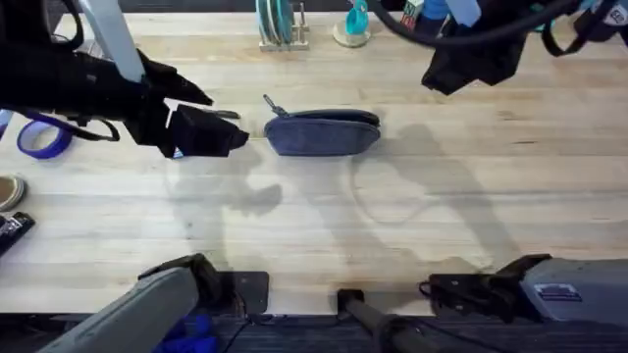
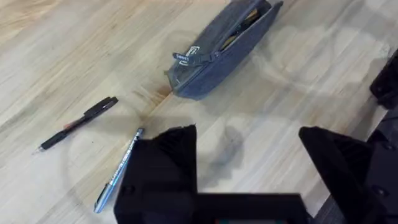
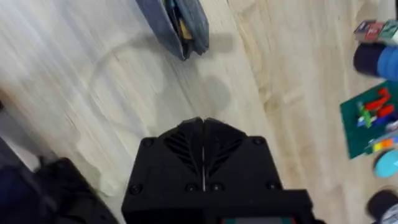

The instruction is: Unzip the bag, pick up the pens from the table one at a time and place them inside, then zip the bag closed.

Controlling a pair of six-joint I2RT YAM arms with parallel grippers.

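I have the pencil pouch (image 1: 323,132) lying mid-surface, zipper already open. My left jaws (image 2: 249,168) hang spread above the silver-blue pen (image 2: 118,171), ready to pick; black pen (image 2: 78,124) lies beside. Right jaws (image 3: 203,134) pressed together, clear.

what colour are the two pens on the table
One pen is black; the other pen is silvery with a blue end. The left wrist view shows them best.

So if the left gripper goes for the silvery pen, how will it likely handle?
The silvery pen looks slim and round, lying flat on the table, so it probably rolls if nudged sideways. It seems stiff and light, and its smooth barrel may slip between the fingers.
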